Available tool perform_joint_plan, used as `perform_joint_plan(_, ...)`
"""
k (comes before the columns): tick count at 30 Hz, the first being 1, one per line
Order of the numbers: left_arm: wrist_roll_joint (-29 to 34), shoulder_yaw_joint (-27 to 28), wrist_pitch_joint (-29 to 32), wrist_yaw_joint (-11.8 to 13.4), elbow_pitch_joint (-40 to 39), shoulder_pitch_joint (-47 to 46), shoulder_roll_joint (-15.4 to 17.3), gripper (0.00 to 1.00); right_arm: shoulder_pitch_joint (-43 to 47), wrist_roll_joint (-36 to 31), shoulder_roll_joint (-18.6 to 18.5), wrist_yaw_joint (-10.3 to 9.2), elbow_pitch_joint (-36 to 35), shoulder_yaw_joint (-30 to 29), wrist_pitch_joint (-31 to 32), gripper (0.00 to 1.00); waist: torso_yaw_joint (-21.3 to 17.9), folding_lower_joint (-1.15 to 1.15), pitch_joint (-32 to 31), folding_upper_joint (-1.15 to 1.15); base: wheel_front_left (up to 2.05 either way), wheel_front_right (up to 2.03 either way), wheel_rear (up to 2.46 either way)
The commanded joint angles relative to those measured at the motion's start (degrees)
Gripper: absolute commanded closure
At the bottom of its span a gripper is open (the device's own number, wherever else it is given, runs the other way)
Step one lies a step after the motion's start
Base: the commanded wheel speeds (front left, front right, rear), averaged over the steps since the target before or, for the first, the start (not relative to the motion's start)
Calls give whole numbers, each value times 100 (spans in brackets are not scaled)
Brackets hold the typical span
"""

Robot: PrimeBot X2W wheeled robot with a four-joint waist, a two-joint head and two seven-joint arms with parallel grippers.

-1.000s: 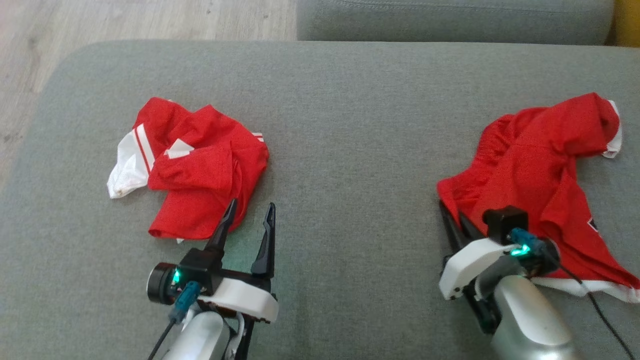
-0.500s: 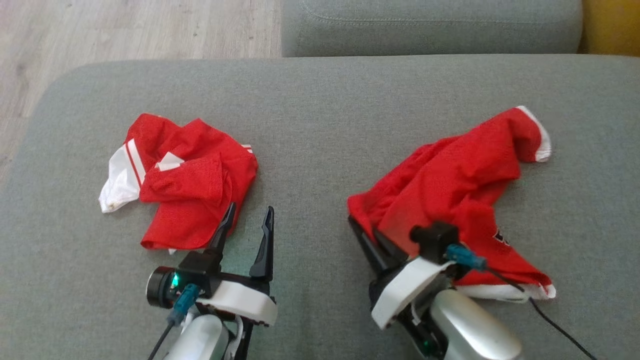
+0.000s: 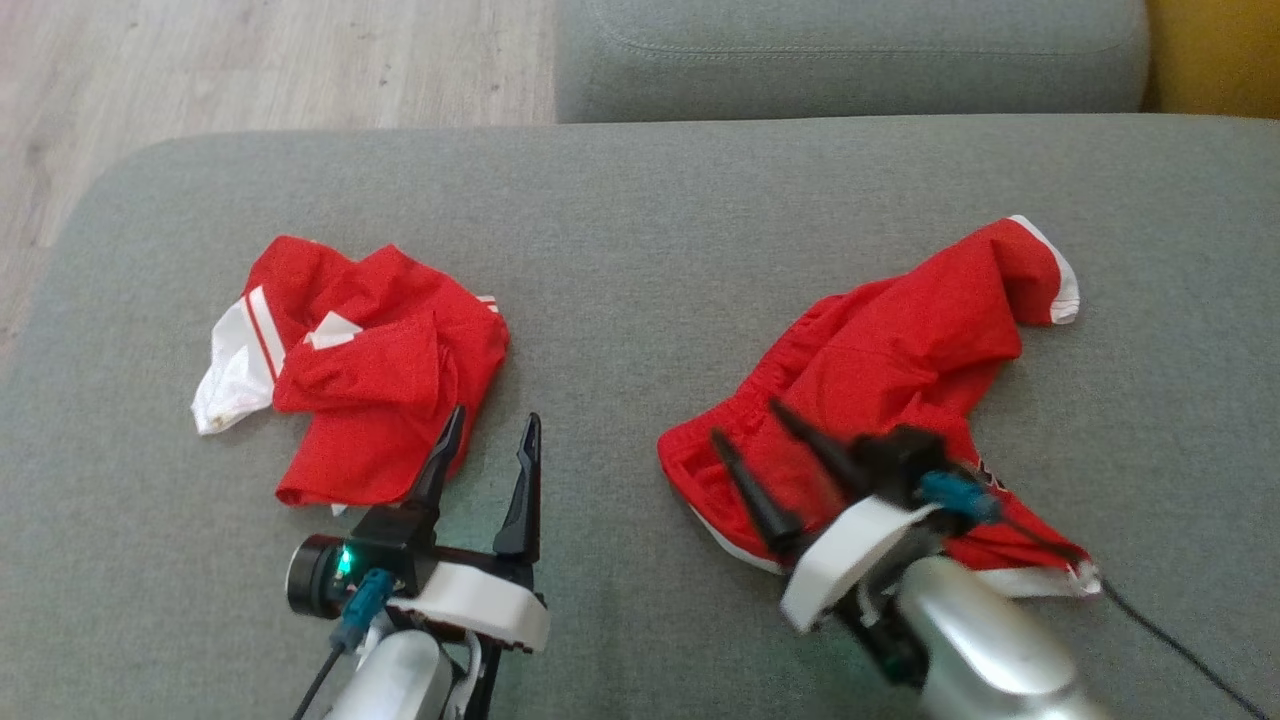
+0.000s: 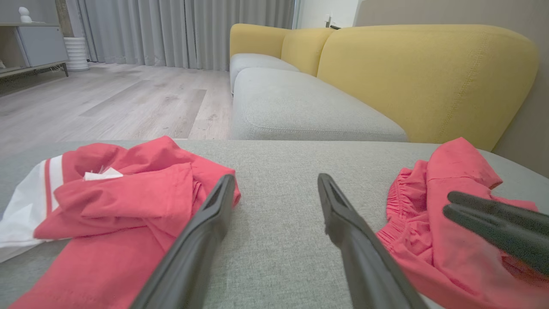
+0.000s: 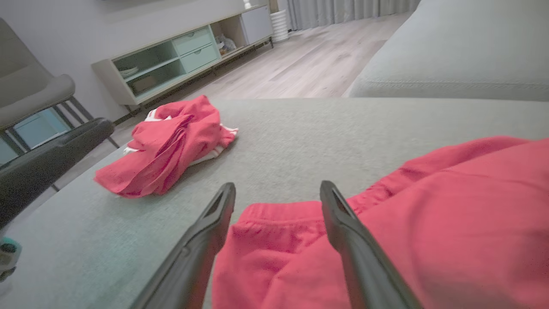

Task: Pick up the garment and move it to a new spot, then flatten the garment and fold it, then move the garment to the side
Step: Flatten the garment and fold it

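red cloth, the garment [image 3: 900,340], lies bunched on the grey cushion [image 3: 640,220] at about 3 o'clock from its middle. one white-edged end reaches toward 1 o'clock and the gathered waistband points toward 8 o'clock. the right gripper [image 3: 745,421] stands over that waistband with its fingers apart and nothing pinched. in the right wrist view the elastic edge lies between the two fingers; whether they touch the cloth i cannot tell. the left gripper [image 3: 495,414] sits at 7 o'clock, fingers also wide apart and empty, its tips just beside the hem of a second red-and-white garment [image 3: 370,380] heaped at 9 o'clock.

judging by how things lie, the first step looks done: the garment rests on the cushion with no finger clamped on it. it is not yet flat, not folded and not set aside, so most of the task is left.

the bare cushion between the two heaps looks like the room for spreading, though the second heap crowds the 9 o'clock side. the right arm's black cable [image 3: 1170,645] trails at 5 o'clock near the garment's white hem and could snag. beyond, at 12 o'clock, is another grey seat [image 3: 850,50], with wood floor [image 3: 250,60] at 11 o'clock.
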Motion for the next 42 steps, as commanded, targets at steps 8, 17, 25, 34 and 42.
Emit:
perform_joint_plan(8,31,269,-55,16,-198,-37,24,0,602,-1228,-197,-4,-572,-1691,-198,0,-127,0,-86,0,0,0,0)
perform_joint_plan(17,60,282,-55,-9,-222,-38,-4,0,1467,-2545,141,-4,-1087,-2747,-114,0,-191,0,-10,0,0,0,0)
perform_joint_plan(25,92,286,-55,-23,-208,-65,-16,0,1536,-2811,227,-4,-1164,-2902,25,0,-239,0,44,0,0,0,0)
perform_joint_plan(34,114,290,-55,-79,-169,-120,-28,0,1433,-2808,236,-4,-1001,-2840,256,0,-174,0,127,0,0,0,0)
perform_joint_plan(42,144,306,-55,-83,-156,-141,-41,0,1372,-2740,237,-4,-895,-2884,305,53,-124,0,194,0,0,0,0)
